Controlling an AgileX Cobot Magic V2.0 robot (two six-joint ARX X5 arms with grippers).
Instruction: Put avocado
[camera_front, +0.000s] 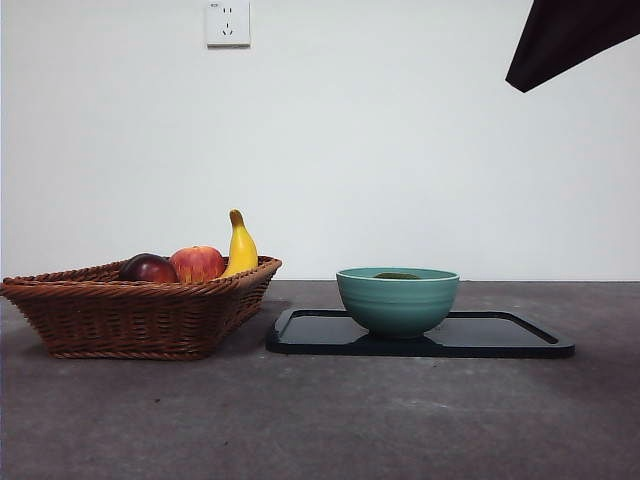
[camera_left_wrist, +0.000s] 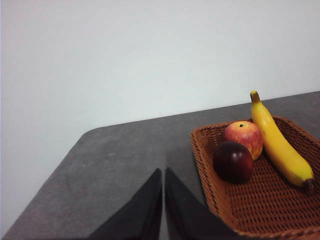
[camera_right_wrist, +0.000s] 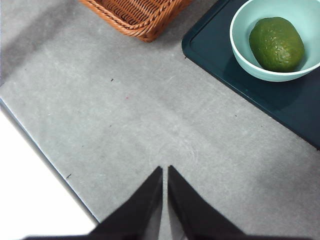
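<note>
Both end effectors are clenched and carry nothing. Seen from its own wrist camera, the right end effector (camera_right_wrist: 165, 172) has its two black jaws pressed together into a thin point, and it hangs over bare grey table (camera_right_wrist: 150, 115), well apart from the fruit. Its view looks down on the avocado (camera_right_wrist: 276, 44), which sits inside the light green bowl (camera_right_wrist: 240, 50). The avocado is dark green with bumpy skin, and it lies on the bowl's floor, a little to one side. The bowl stands on a dark tray (camera_right_wrist: 280, 105), and a corner of the brown basket (camera_right_wrist: 135, 15) shows near the tray, not touching it. The left end effector (camera_left_wrist: 163, 175) is squeezed tight too, and it hovers by the table's rounded corner, just beside the basket's rim. In that basket I can see a dark maroon fruit (camera_left_wrist: 233, 161) touching a red apple (camera_left_wrist: 243, 138), and a yellow banana (camera_left_wrist: 279, 142) lying along the other side of the apple. From the front, the basket is on the left and the bowl on its tray is on the right, with a small gap between them. Only a thin sliver of the avocado peeks over the bowl's rim there (it is easy to miss). One black arm tip (camera_front: 570, 40) pokes in at the top right corner, and a white wall socket (camera_front: 228, 22) is up on the wall.
</note>
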